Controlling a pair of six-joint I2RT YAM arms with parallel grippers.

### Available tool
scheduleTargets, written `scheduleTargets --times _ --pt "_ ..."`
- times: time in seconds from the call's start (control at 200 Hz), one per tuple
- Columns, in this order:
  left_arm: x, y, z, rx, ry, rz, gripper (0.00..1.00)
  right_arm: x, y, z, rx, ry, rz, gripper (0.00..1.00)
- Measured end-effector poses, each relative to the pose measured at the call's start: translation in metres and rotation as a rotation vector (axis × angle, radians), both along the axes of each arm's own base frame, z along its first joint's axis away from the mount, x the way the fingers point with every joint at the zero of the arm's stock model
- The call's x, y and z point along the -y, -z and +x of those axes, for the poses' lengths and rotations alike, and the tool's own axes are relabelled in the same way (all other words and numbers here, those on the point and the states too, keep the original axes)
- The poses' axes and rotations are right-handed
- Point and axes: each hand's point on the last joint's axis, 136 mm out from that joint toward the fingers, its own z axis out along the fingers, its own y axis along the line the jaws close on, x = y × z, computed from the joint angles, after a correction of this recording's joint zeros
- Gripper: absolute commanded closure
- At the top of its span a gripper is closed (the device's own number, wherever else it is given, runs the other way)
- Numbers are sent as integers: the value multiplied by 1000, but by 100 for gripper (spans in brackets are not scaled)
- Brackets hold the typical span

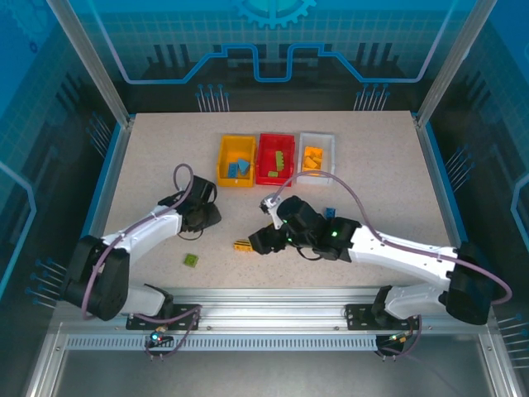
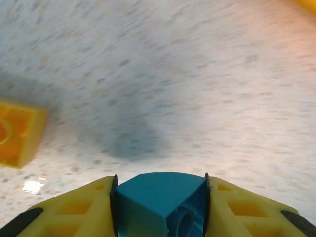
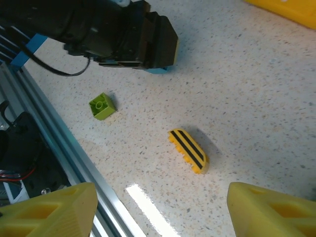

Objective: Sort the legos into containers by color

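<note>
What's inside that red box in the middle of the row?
Inside the red box I can see green bricks, and no other colour. They lie separately, and two of them can be seen from the top camera.

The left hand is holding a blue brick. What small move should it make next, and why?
Probably swing the left hand toward the yellow bin. It is shut on the blue brick, and that bin already holds blue bricks, so it looks like the matching container.

Yellow-black striped brick (image 3: 187, 149) and green brick (image 3: 101, 106), loose, well apart
</note>
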Motion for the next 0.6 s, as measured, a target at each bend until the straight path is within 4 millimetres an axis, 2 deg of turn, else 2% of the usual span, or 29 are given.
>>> scheduleTargets --times 0.205,0.305,0.435,0.54,0.6 --pt "43 -92 63 204 83 -84 72 50 -9 25 18 186 56 29" --pt "62 -117 104 254 119 -90 73 70 -12 39 13 270 81 28" --pt "84 -116 160 259 155 -62 74 86 -14 51 5 343 101 29" --pt "92 -96 194 226 169 -30 74 91 -16 55 4 364 110 28" --pt "89 -81 208 198 164 -9 74 92 -18 55 4 370 116 28"
